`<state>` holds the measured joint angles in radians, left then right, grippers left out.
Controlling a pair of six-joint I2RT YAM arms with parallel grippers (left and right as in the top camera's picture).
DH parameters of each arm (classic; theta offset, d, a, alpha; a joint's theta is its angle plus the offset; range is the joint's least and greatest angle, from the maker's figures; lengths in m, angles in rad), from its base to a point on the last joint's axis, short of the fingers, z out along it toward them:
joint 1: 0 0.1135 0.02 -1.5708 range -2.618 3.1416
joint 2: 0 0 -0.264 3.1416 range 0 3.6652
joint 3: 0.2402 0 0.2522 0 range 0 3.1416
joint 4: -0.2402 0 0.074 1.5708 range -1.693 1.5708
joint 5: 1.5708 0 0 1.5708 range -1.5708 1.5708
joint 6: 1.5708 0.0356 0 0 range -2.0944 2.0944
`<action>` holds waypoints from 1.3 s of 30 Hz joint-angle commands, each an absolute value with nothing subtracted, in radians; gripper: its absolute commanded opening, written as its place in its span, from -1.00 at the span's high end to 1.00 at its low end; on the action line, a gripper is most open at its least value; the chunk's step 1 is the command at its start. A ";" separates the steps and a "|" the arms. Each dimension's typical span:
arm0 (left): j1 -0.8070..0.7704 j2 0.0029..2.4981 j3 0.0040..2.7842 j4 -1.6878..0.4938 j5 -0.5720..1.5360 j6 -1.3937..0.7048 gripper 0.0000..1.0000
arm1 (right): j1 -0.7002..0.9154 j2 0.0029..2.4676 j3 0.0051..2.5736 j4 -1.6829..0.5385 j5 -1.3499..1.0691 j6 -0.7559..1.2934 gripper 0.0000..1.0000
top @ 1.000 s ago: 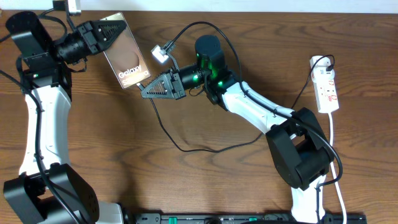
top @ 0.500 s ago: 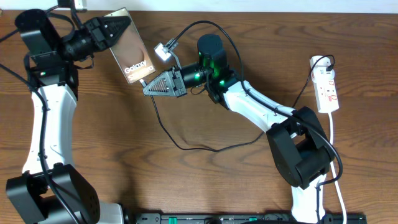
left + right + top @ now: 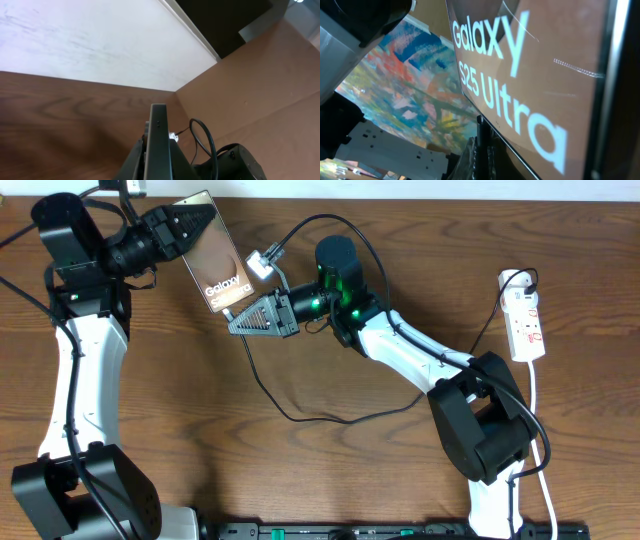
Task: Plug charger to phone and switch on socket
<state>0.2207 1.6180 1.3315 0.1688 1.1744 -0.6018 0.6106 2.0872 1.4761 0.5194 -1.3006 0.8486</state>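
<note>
Above the counter [image 3: 150, 430], my left pincer [image 3: 198, 222] is gripping one phone [image 3: 222, 275], slanting lengthwise toward my right pincer [image 3: 234, 324], which is pinching one charger [image 3: 300, 420]; one socket [image 3: 527, 320] is lying rightward.

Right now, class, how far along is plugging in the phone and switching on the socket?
Done: the left gripper holds the phone lifted; the right gripper grips the charger near its tip. In hand: the tip is at the phone's lower edge; whether it is seated cannot be told. Left: the socket, off to the right, lies untouched.
</note>
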 commanded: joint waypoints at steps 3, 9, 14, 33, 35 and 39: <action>0.206 1.614 1.333 0.167 1.217 -0.607 0.85 | 0.597 2.082 1.490 0.535 -1.217 0.853 0.98; 0.206 1.614 1.333 0.167 1.209 -0.607 0.85 | 0.598 2.082 1.490 0.535 -1.217 0.853 0.99; 0.206 1.614 1.333 0.167 1.202 -0.607 0.85 | 0.598 2.082 1.490 0.535 -1.214 0.853 0.98; 0.336 1.614 1.333 0.280 1.208 -0.784 0.85 | 0.586 2.082 1.489 0.515 -1.222 0.852 0.98; 0.353 1.614 1.333 0.289 1.220 -0.801 0.86 | 0.583 2.082 1.489 0.495 -1.222 0.846 0.98; 0.381 1.614 1.333 0.292 1.232 -0.846 0.85 | 0.569 2.082 1.489 0.376 -1.212 0.783 0.98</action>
<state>0.3672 1.6180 1.3315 0.2779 1.1892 -0.7799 0.5842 2.0869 1.4769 0.4152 -1.2255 0.8303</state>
